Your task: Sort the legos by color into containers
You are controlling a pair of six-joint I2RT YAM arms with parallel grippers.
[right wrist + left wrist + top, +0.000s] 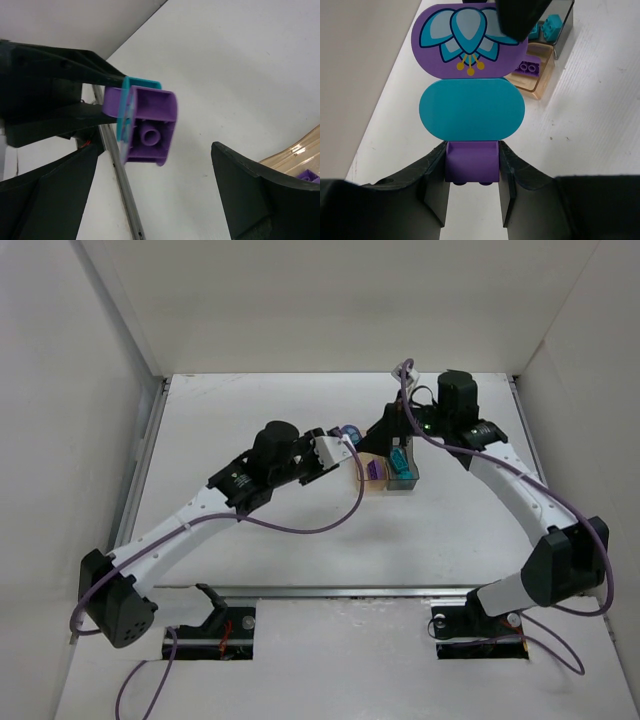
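Nearest: left gripper (471,165) pinching the purple base brick (471,161) of a stacked lego clump (471,100), held clear of the white worktop (590,150). Above the base sits a teal oval plate (471,107), then a purple rounded tile (465,45) printed with a pale-blue flower. Two colours are joined, so the step in hand looks like splitting the clump before binning. The right gripper (155,167), fingers spread wide, straddles the far end; contact unclear. Next move likely calls for closing on the flower tile and pulling straight. Beyond at 1 o'clock in the left wrist view: amber translucent bin (543,86) holding a purple brick (529,67); farther, smoky grey bin (563,27) with teal bricks (551,26).
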